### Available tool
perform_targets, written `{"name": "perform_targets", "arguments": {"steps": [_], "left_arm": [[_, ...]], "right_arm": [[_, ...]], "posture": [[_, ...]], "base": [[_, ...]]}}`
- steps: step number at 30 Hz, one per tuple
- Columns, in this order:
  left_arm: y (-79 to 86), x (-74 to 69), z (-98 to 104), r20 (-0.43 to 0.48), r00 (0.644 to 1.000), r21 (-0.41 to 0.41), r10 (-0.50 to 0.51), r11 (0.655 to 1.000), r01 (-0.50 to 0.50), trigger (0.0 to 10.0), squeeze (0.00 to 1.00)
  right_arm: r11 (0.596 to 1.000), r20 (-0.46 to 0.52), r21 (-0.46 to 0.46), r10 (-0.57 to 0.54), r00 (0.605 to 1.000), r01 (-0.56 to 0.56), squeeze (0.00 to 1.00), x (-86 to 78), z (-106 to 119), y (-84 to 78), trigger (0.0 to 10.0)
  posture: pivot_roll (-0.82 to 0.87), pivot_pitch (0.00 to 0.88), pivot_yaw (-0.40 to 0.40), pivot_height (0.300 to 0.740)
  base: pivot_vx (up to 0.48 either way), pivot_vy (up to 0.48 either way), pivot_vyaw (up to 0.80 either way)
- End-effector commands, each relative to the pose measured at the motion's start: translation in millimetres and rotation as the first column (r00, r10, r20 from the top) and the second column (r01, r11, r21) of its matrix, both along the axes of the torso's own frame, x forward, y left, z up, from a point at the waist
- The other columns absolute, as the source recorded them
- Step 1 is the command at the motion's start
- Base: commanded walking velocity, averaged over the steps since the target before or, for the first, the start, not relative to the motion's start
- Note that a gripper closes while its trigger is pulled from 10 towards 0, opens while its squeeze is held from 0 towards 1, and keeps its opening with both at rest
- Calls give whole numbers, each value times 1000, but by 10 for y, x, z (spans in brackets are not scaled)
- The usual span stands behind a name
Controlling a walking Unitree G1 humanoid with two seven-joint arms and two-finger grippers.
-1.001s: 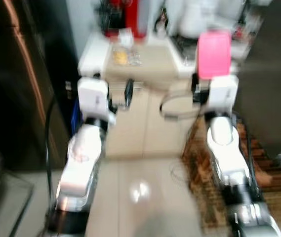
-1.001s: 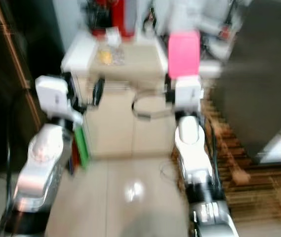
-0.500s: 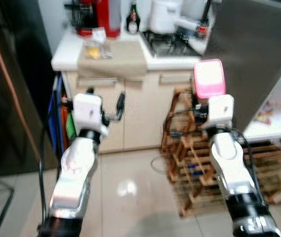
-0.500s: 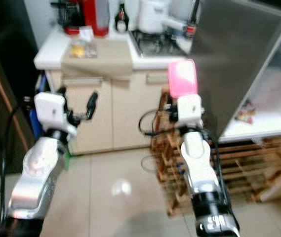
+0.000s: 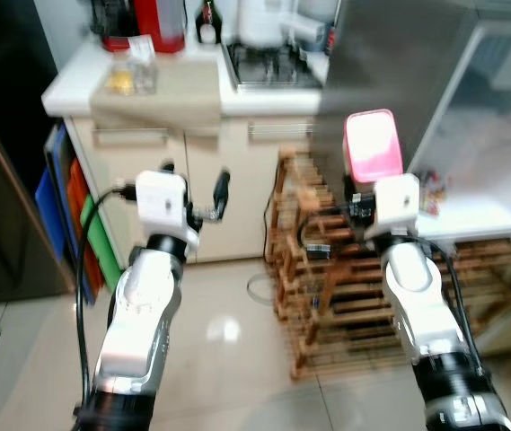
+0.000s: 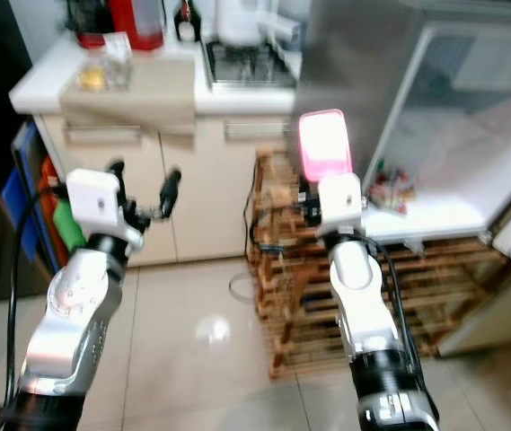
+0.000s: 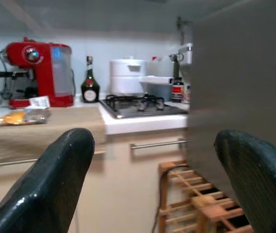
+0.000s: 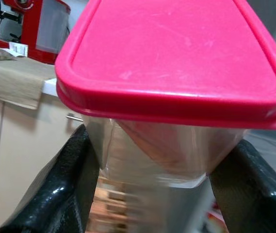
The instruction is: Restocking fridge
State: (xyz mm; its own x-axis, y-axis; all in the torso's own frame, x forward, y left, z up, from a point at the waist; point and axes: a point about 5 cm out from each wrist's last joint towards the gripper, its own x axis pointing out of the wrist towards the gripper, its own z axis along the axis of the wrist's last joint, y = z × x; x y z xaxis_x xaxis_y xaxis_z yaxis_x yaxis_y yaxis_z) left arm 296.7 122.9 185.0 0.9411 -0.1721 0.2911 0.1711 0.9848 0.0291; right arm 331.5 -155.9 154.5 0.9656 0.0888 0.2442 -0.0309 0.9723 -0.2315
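Pink-lidded container [image 8: 171, 82] clamped, right tool [image 8: 159, 189]

The two eye views look from the robot's head, forward and down, at a tiled floor [image 5: 237, 323], both silver arms, and a kitchen counter [image 5: 192, 85] in the upper left of the frame. The left wrist view sits low and looks level along its black fingers [image 7: 55, 184] at that same counter and the red coffee machine [image 7: 36, 73]. The right wrist view is very near a container with a pink lid [image 8: 176, 63], and the coffee machine shows again at its upper left.
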Motion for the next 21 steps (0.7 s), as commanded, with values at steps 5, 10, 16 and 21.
{"name": "perform_targets", "arguments": {"steps": [5, 10, 16, 21], "left_arm": [[-50, 43, -8, -12, 1000, -3, -10, 1000, 10, 10000, 0], [-49, 61, -22, -22, 1000, 2, -6, 1000, 6, 10000, 0], [-43, 85, -40, -37, 999, -7, 2, 1000, -2, 10000, 0], [1, 110, -71, -51, 998, -33, 26, 999, -28, 10000, 0]], "right_arm": [[1000, 2, -8, -21, 1000, 21, 0, -17, 8, -78, 0], [1000, -1, -7, -19, 1000, 19, 0, -17, 2, -70, 0], [1000, -1, -11, -7, 1000, 7, 0, -16, -3, -25, 0], [1000, -1, -14, 6, 1000, -6, 0, -4, 5, 22, 0]], "posture": [[-68, 0, -3, 740], [-69, 0, -3, 740], [-70, 0, -3, 740], [-71, 0, -2, 740]], "base": [[0, -452, 0], [0, -446, 0], [0, -441, 0], [0, -433, 0]]}}
